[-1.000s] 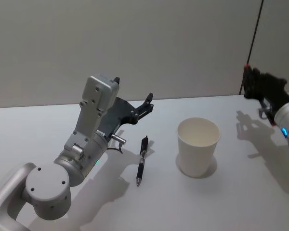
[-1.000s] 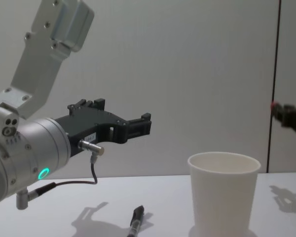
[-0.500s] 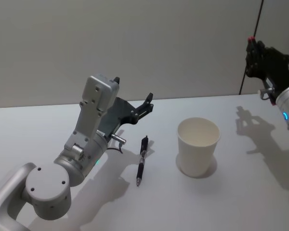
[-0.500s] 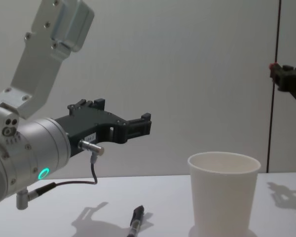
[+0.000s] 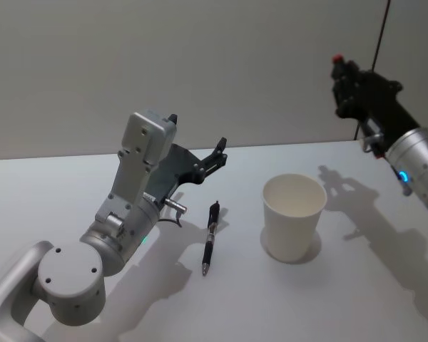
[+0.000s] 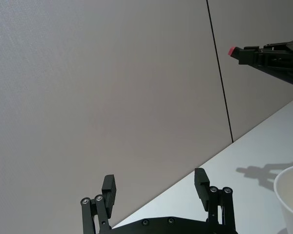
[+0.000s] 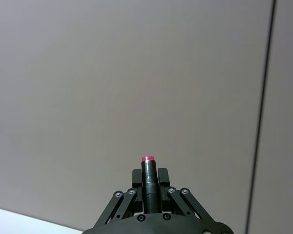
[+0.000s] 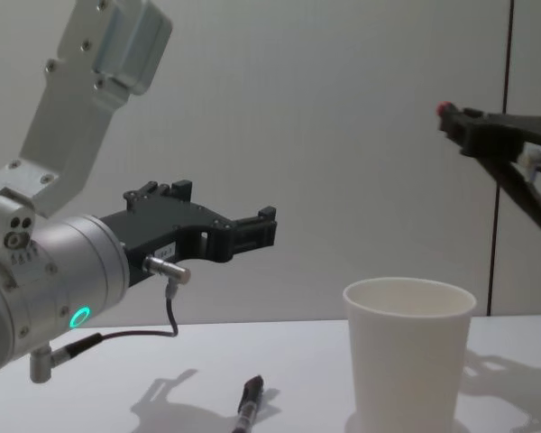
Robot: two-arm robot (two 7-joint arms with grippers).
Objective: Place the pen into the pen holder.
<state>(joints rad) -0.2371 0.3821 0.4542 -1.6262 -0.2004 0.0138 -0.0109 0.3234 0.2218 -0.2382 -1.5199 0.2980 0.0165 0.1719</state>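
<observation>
It looks like a bare robot test lab: a plain white table [image 5: 342, 299] stands against an undecorated grey panel wall [image 5: 200, 64] with one dark seam [image 5: 383, 28].

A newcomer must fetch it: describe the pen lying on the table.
On the white table, look left of the white paper cup. The black pen lies flat there, near the open left gripper. Unlike the red-tipped pen clamped in the raised right gripper, it lies loose.
</observation>
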